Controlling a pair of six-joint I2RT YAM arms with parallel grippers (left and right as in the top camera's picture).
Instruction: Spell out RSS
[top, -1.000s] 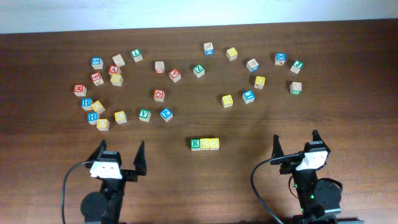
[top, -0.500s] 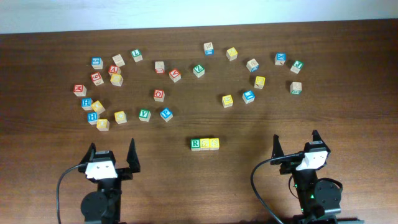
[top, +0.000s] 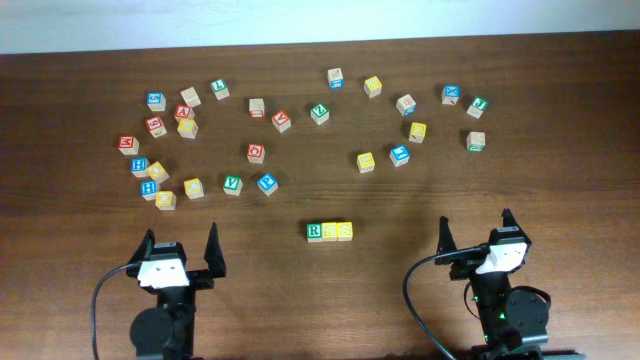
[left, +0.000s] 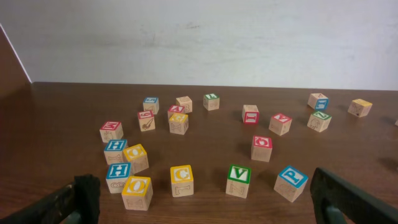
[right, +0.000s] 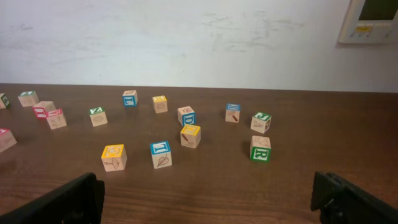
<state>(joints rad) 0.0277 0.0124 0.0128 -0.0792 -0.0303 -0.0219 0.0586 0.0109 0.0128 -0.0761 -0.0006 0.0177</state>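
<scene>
Since a second ago, we see only the left pincer (top: 181, 246) shifted, slightly leftward; its jaws gape wide and hold nothing. Our right pincer (top: 475, 232) is likewise spread and empty. RSS (top: 329, 231) sits as a touching row on the worktop (top: 400, 290), between both pincers.

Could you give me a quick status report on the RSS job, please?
Left gripper and right gripper open, empty. RSS row set, cubes side by side. Nothing blocking.
</scene>
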